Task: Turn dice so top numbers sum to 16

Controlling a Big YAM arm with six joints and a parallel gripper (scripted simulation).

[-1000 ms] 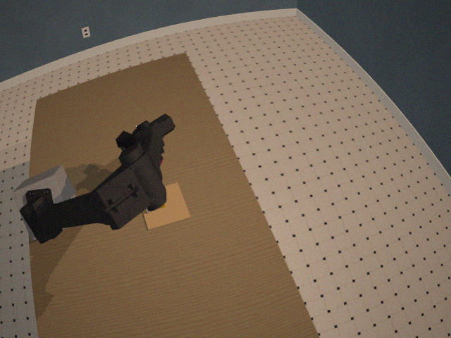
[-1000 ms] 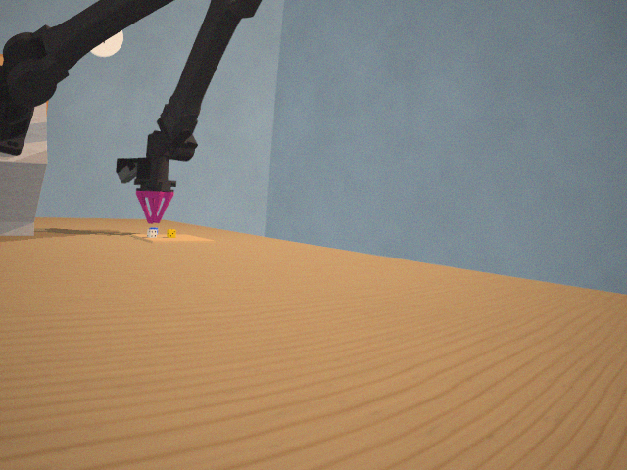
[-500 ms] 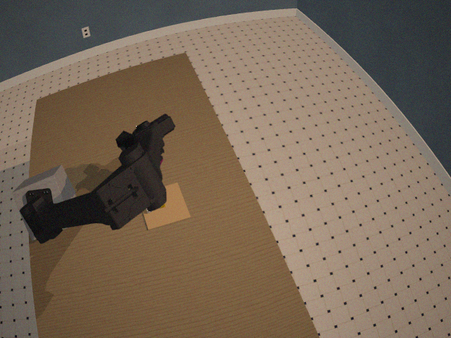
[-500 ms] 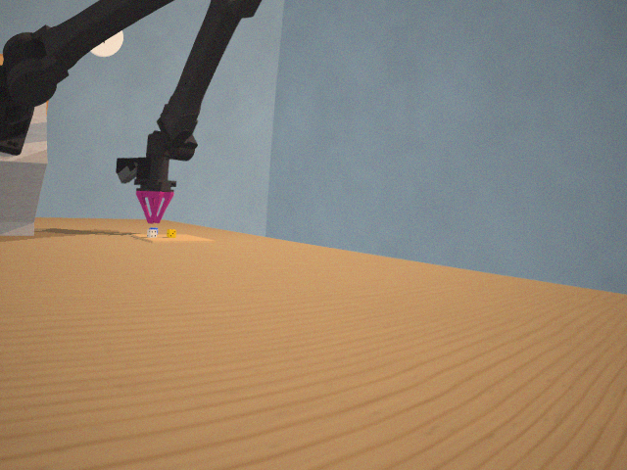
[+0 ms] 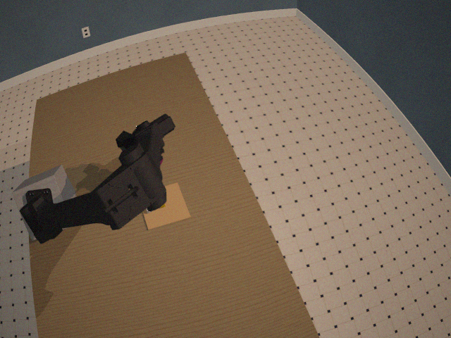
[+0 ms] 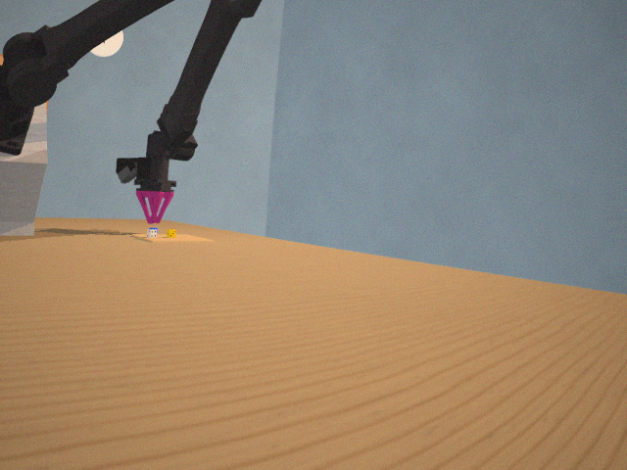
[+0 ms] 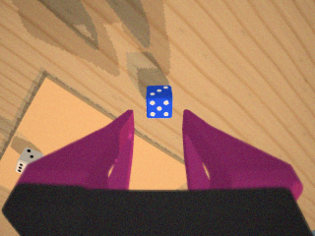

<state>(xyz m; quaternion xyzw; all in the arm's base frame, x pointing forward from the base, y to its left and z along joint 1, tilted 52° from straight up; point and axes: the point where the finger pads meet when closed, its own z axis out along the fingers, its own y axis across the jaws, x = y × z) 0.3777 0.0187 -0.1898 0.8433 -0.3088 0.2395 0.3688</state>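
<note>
Blue die (image 7: 159, 102) beyond claw (image 6: 154, 222) (image 7: 157, 119) tips, near mat (image 5: 168, 209) (image 6: 184, 238) (image 7: 46, 113); claw partly apart, gripping nothing.

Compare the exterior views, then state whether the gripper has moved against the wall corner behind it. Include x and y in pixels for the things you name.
No. In the exterior view, the gripper (image 6: 154, 222) (image 7: 157, 119) shows no visible shift against the wall corner (image 6: 275, 118); it hangs at the same place left of it.
</note>
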